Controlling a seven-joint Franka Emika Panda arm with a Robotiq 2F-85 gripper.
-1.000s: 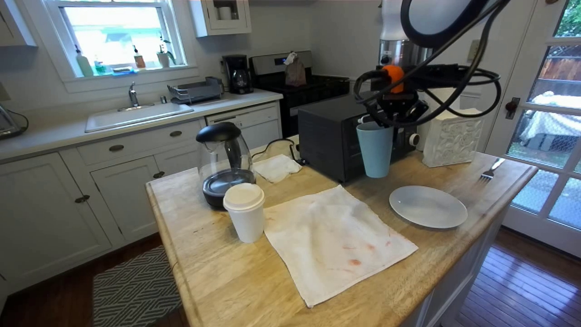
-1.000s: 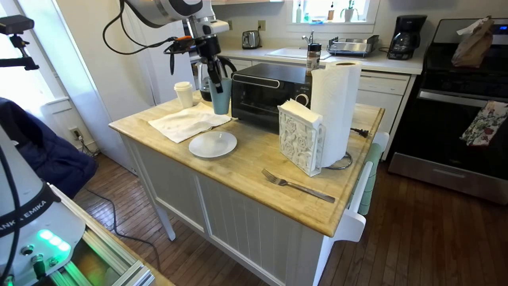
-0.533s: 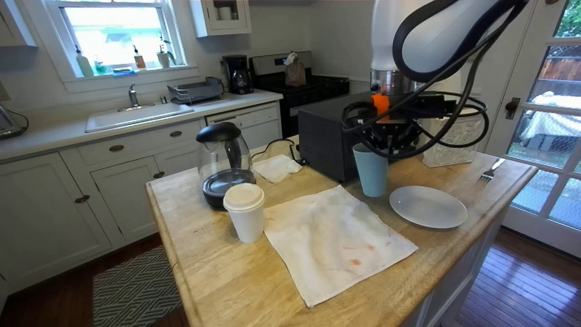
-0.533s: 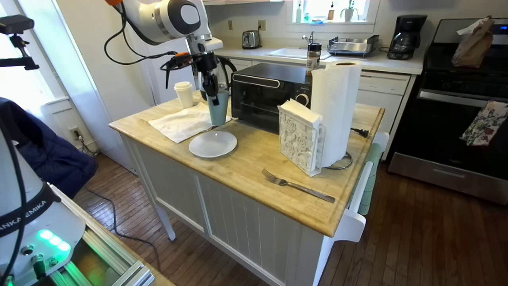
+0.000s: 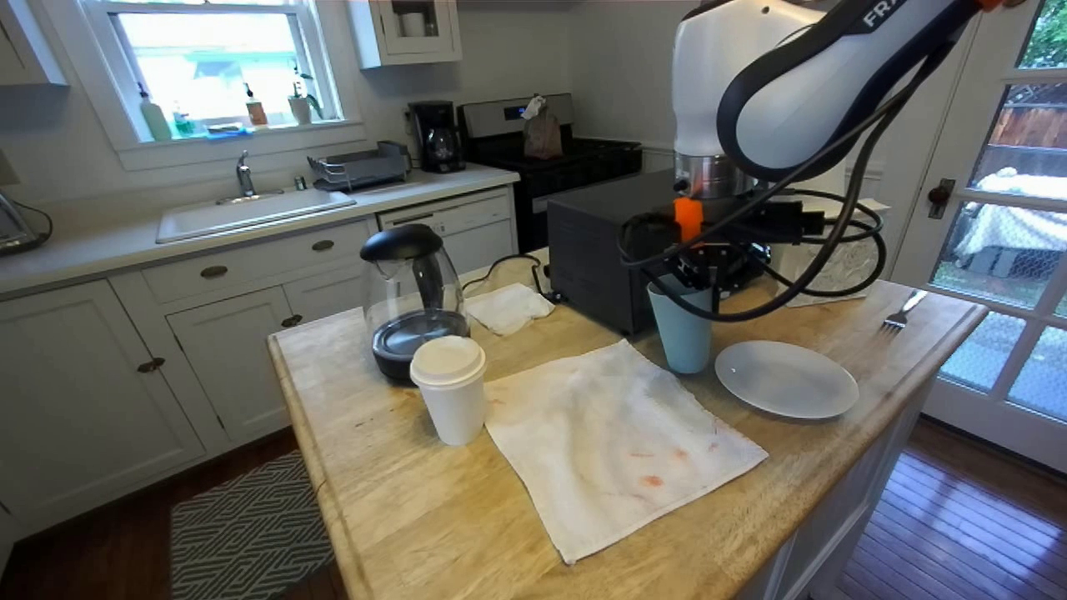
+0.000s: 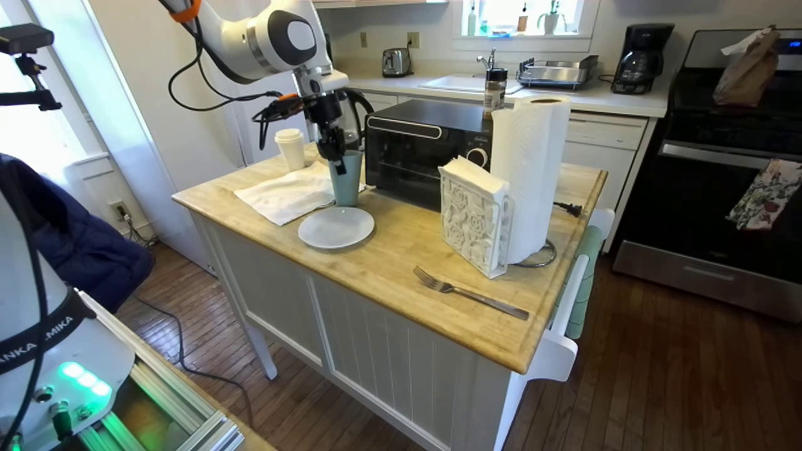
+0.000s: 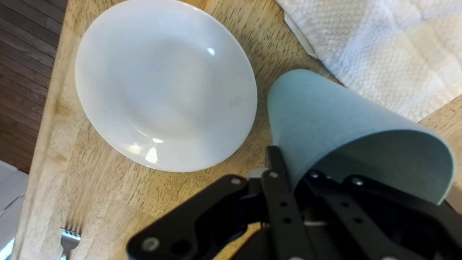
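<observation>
Here's the gripper (image 7: 293, 166) clamped on a pale blue cup (image 7: 325, 104), one finger outside and its partner within the mouth, the wall pinched between them near the rim. The cup is between the white plate (image 7: 169, 90) and the rumpled cloth (image 7: 379, 47), right down by the wooden tabletop (image 5: 400, 517); whether its base bears on the wood is hard to call. It looks a light one, this: smooth, matte, thin-walled, maybe plastic, stiff enough to take a squeeze, though it could swivel about that single pinch. The body tapers to a narrow foot, so the wall by the wide rim seems the sound place to hold. Then the surfaces: the plate round, shallow and glossy, probably brittle ceramic and slick; the cloth soft, with a nubbly weave and, in an exterior view, reddish marks (image 5: 651, 481); the wood flecked with dark grain. Well apart lies a fork (image 6: 470, 295), slim shiny metal, and near the cup stands a boxy black toaster oven (image 6: 407, 153), glass-fronted.
</observation>
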